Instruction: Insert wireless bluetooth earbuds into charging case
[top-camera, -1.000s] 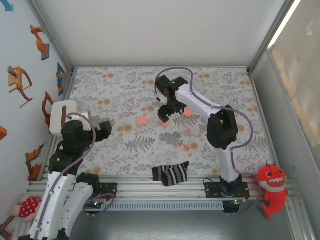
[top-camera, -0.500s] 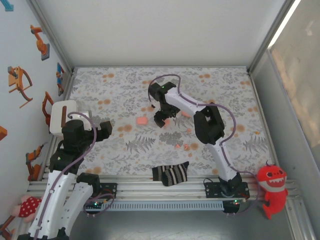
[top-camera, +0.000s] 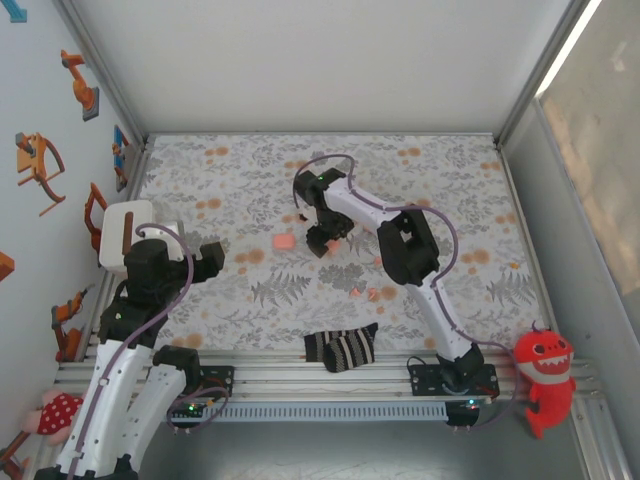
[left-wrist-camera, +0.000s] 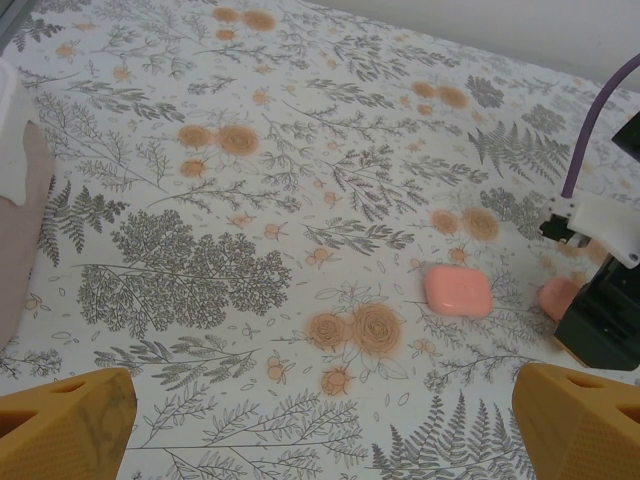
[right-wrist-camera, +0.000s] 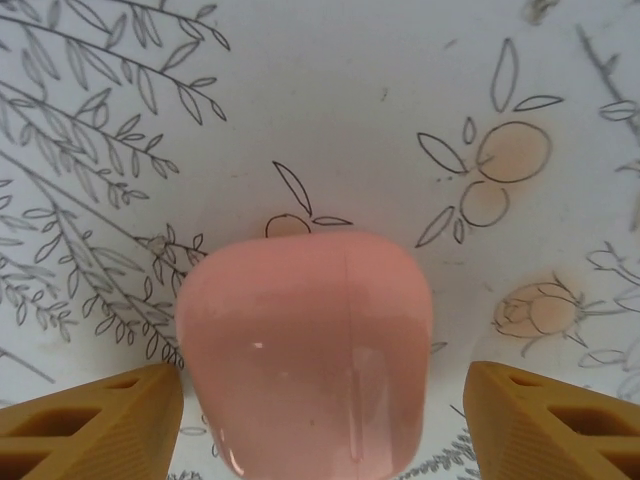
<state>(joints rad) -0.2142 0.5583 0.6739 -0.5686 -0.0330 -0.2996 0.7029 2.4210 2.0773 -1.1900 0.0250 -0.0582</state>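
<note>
- From above, the earbuds (top-camera: 372, 294) are two tiny coral specks on the patterned cloth (top-camera: 230, 180). They are hard to tell from its orange flower prints.
- They lie nearer than the right gripper (top-camera: 322, 240) and well apart from it, just left of the right arm's elbow. No fingers touch them.
- The right gripper points down at mid-table and hides what lies beneath it in the top view.
- Its wrist camera shows a pink case (right-wrist-camera: 305, 350) between the two orange fingers (right-wrist-camera: 90, 420). The case's near end is cut off by the frame.
- These fingers are spread and not clamped. There is a clear gap on one side, while the other finger is just beside the case, and I cannot tell if it touches.
- The left wrist view shows this case (left-wrist-camera: 558, 297) half hidden behind the black gripper body.
- A second case (top-camera: 285, 242) lies bare just left of it.
- The left gripper (top-camera: 210, 258) hangs at the left, fingers (left-wrist-camera: 65, 425) wide apart and holding nothing. It is well apart from both cases.
- A striped sock (top-camera: 342, 347) lies at the near edge.
</note>
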